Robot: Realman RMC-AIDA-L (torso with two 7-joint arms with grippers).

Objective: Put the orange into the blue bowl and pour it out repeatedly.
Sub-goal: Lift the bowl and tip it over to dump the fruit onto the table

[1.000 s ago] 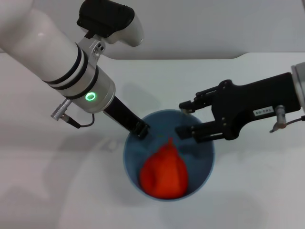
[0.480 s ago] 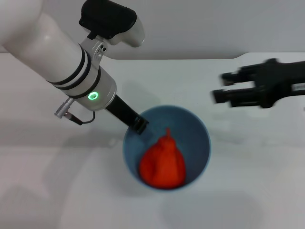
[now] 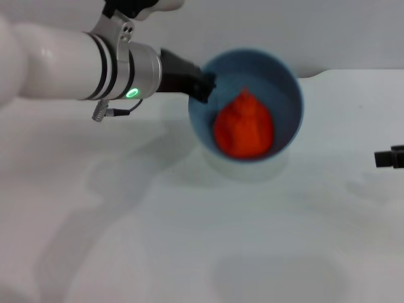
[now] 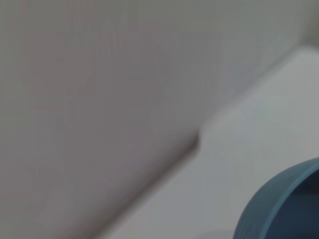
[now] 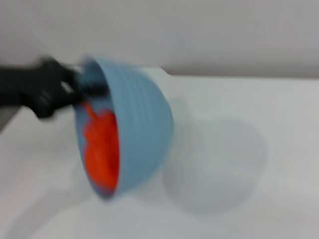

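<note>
— So where does the blue bowl (image 3: 285, 95) sit?
— Off the white table (image 3: 189, 240), held up in the air and tipped so its mouth faces the head camera. The left gripper (image 3: 203, 87) is clamped on the bowl's rim, on the side nearest the white left arm (image 3: 57, 63).
— And the orange (image 3: 243, 126)?
— Inside the bowl, lying against its lower inner wall. The right wrist view shows the same: the bowl (image 5: 142, 127) on its side above the table, the orange (image 5: 102, 147) red against its inside, the dark gripper (image 5: 75, 87) biting the rim.
— What does the left wrist camera catch?
— Only an edge of the bowl (image 4: 279, 204), with the table and a pale wall behind it.
— The right gripper (image 3: 390, 158)?
— Well apart from the bowl, just a dark tip at the picture's edge. Whether its fingers are spread or closed cannot be told.
</note>
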